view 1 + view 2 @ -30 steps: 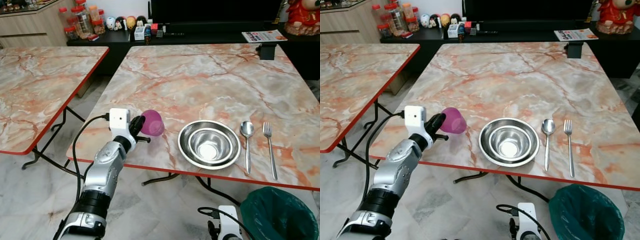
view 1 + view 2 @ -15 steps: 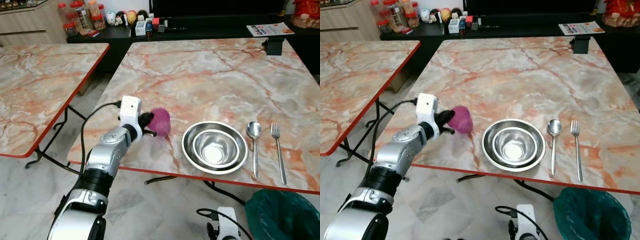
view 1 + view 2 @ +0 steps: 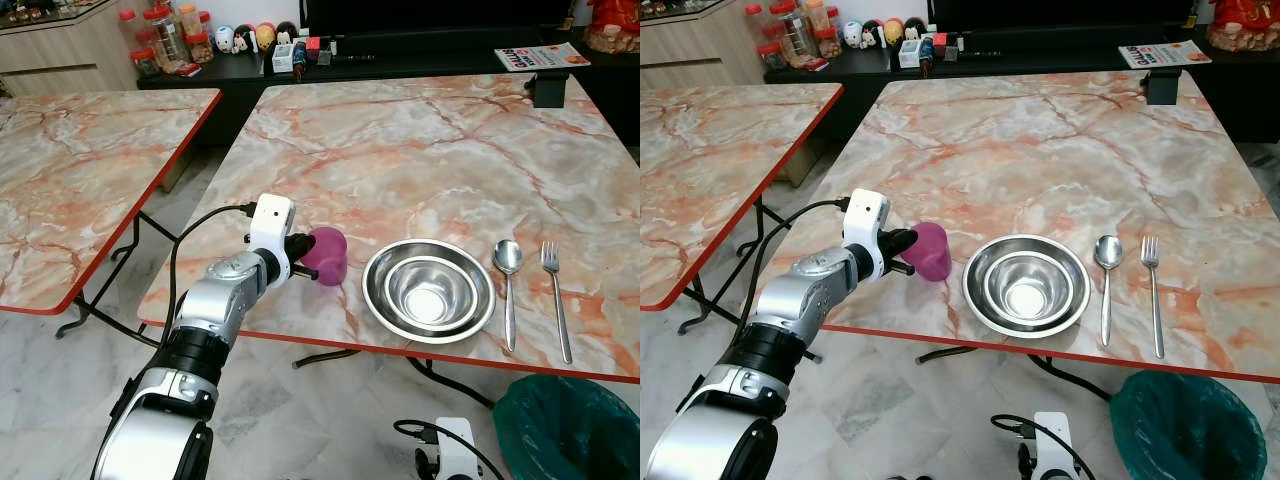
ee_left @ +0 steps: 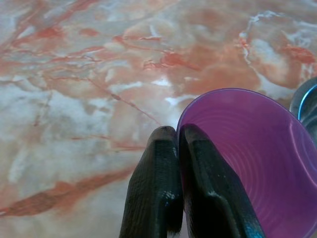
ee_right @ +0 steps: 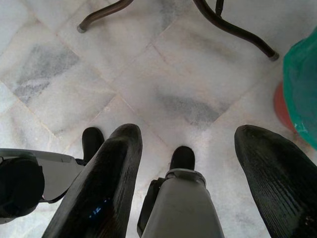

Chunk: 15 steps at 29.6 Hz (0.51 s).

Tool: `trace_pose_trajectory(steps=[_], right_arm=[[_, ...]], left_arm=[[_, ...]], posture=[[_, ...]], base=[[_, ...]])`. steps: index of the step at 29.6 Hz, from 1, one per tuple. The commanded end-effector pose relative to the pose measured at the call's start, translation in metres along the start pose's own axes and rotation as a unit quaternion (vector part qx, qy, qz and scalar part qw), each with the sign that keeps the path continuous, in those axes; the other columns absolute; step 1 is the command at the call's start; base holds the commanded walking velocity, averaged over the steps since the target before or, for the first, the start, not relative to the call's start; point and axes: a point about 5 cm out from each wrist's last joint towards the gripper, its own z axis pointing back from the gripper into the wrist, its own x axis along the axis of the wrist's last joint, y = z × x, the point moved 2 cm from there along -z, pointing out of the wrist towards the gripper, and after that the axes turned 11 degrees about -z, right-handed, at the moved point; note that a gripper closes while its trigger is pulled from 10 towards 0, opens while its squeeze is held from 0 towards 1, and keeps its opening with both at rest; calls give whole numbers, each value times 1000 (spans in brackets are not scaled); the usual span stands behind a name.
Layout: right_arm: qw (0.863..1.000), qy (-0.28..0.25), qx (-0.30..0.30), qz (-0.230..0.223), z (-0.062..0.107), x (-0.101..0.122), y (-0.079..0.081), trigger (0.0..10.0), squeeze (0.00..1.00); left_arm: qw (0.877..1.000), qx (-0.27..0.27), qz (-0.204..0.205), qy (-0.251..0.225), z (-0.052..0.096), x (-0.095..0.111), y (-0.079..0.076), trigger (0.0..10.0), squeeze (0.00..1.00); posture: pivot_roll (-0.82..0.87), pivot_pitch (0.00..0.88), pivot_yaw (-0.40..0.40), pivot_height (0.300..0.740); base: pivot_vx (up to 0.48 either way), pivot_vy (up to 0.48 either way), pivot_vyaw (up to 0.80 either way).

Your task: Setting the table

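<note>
A purple plastic cup (image 3: pixel 328 255) stands upright, mouth up, near the front left edge of the marble table (image 3: pixel 420 160). My left gripper (image 3: pixel 303 258) is shut on the cup's rim (image 4: pixel 247 163), one finger inside and one outside. To the right of the cup a steel bowl (image 3: pixel 428 290) sits nested in a wider steel dish. A spoon (image 3: pixel 506 275) and a fork (image 3: pixel 555 300) lie to the right of that. My right gripper (image 5: pixel 188 134) hangs low beside the table, open, pointing at the tiled floor.
A green-lined bin (image 3: pixel 570 430) stands on the floor at the front right. A second marble table (image 3: pixel 80 170) is to the left across a gap. At the far side, a black sideboard (image 3: pixel 200 70) holds jars and figurines; a magazine (image 3: pixel 540 57) and a black block (image 3: pixel 548 90) lie far right.
The cup was tipped sideways in my left gripper above the table edge; it has turned upright and come down onto the table, slightly nearer the bowl. The camera shifted a little.
</note>
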Motion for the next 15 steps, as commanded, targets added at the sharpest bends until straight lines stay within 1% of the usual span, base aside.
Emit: trace_pose_trajectory(steps=[1, 3, 5, 8, 14, 15], right_arm=[[1000, 10, 0, -1, 1, -7, 2, 10000, 0], [1000, 11, 0, 0, 1, -8, 2, 10000, 0], [1000, 12, 0, -1, 1, -8, 3, 10000, 0], [1000, 12, 0, -2, 1, -8, 3, 10000, 0], [1000, 13, -1, -5, 2, -9, 2, 10000, 0], [1000, 13, -2, -7, 2, -9, 2, 10000, 0]], left_arm=[[1000, 9, -27, 3, 1, 10, 6, 10000, 0], [1000, 10, -26, 3, 1, 12, 7, 10000, 0], [999, 12, -34, 13, 0, 11, 9, 10000, 0], [999, 9, -30, 22, -1, 10, 9, 10000, 0], [999, 0, -22, 32, -2, 6, 6, 10000, 0], [999, -9, -26, 46, -3, 2, 3, 10000, 0]], posture=[[27, 69, 136, 740], [27, 69, 137, 740], [25, 68, 142, 740], [24, 67, 145, 740], [20, 65, 149, 740], [16, 64, 151, 740]], base=[[0, 0, 0], [0, 0, 0], [0, 0, 0], [0, 0, 0], [0, 0, 0], [0, 0, 0]])
